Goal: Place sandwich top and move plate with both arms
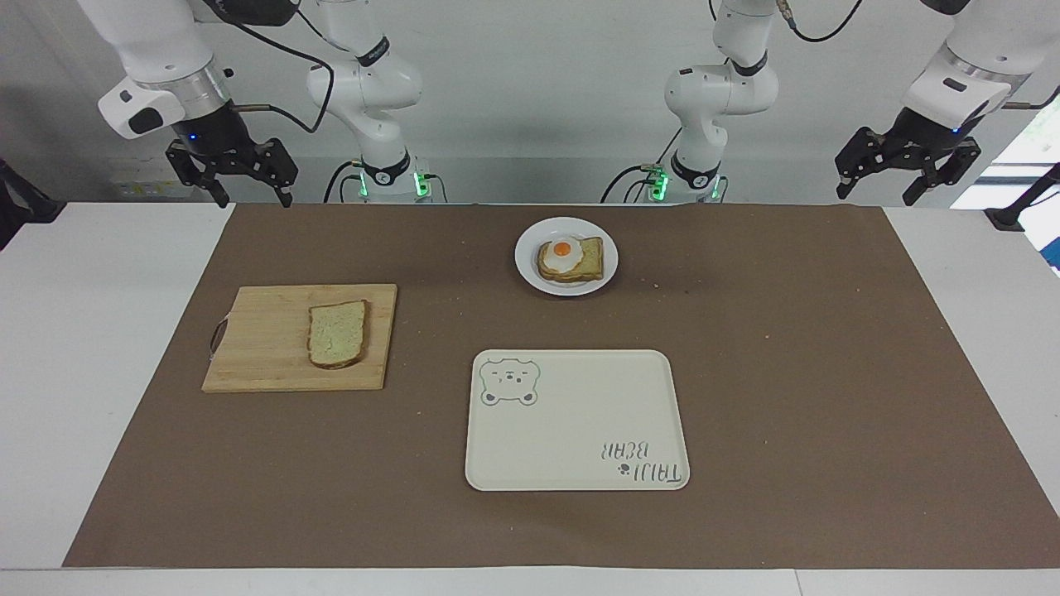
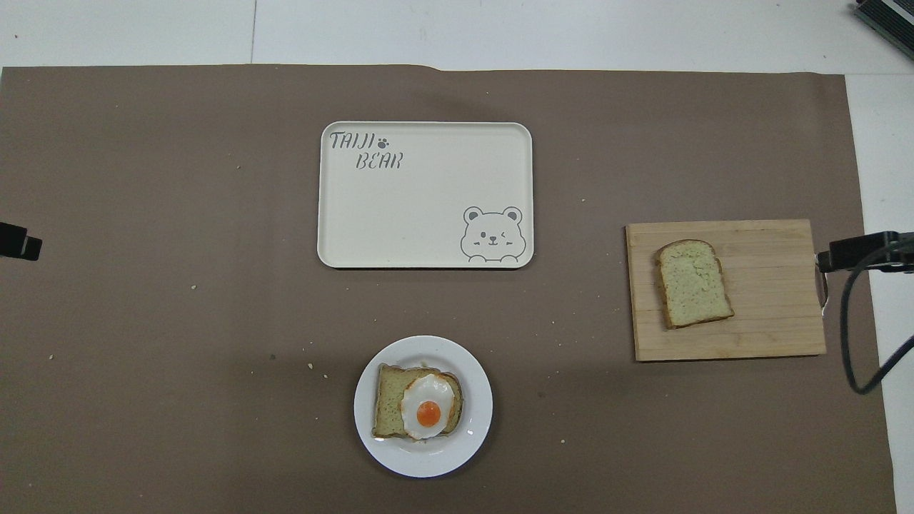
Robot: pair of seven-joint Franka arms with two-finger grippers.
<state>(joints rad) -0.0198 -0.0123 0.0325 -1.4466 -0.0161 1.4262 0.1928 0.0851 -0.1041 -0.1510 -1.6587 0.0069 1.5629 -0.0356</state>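
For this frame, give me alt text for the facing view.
A plain bread slice lies on a wooden cutting board; a white plate holds egg-topped toast nearer the robots than the bear tray. Both grippers, right and left, hang open, waiting.

Open mat between tray [image 1: 577, 420], plate [image 1: 527, 263] and cutting board [image 1: 265, 339], nothing standing tall.

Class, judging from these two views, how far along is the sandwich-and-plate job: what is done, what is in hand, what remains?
Nothing looks done. The sandwich top lies on the cutting board, off the egg toast on the plate. In hand: nothing; the left gripper and right gripper hang open at the robots' table edge. Left: placing the slice, then moving the plate.
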